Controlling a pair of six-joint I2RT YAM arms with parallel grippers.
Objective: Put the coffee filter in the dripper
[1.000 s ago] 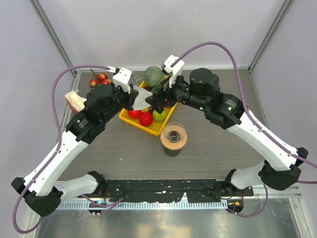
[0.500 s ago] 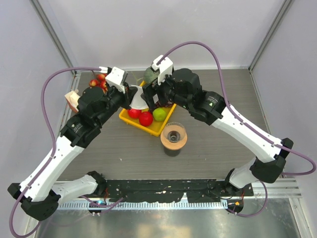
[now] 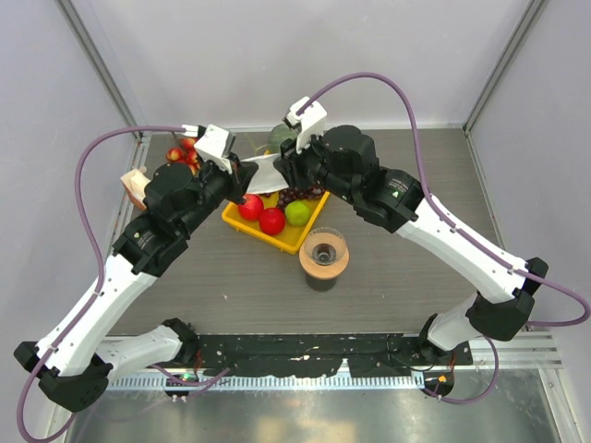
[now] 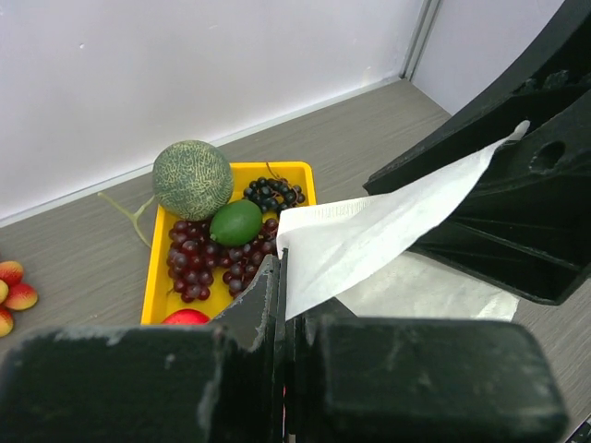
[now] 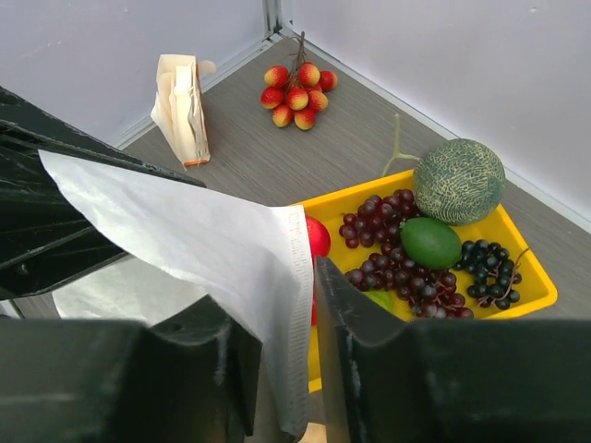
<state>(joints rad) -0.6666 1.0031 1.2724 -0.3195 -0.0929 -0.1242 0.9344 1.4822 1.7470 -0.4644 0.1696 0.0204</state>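
Left fingers (image 4: 263,305) pinched closed and right fingers (image 5: 346,314) still closing, facing each other

2 white arms (image 3: 103,293) — black joints (image 3: 189,189), purple cables (image 3: 367,77), black pincers (image 4: 283,279)

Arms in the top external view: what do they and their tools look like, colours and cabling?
The left arm and right arm match: white shells on the long links, bulky black joint housings. A purple cable loops off each wrist, by a white camera block. The left tool and right tool have plain black, blocky, matte fingers. No markings are readable.
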